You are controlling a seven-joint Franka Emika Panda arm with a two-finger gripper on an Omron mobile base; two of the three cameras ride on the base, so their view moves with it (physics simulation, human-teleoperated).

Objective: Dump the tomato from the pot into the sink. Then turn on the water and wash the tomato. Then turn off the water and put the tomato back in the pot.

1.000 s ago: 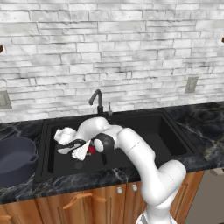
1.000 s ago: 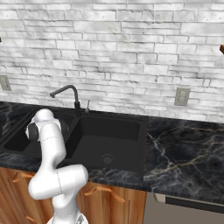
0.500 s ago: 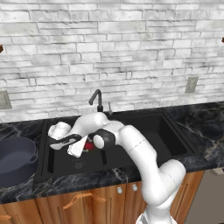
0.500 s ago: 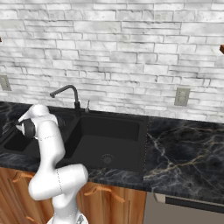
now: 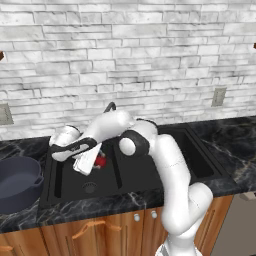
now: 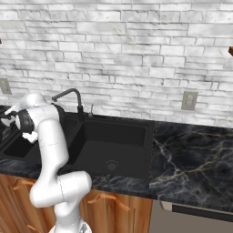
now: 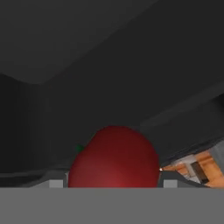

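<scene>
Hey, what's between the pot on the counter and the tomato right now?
In the left base view, the sink's left rim and part of its left basin lie between the pot and the tomato. The white hand hangs over that stretch.

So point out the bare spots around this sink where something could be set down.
Free: the right basin around its drain, and the dark counter right of the sink. Crowded: the left basin, where the gripper holds the tomato, and the pot beside it.
</scene>
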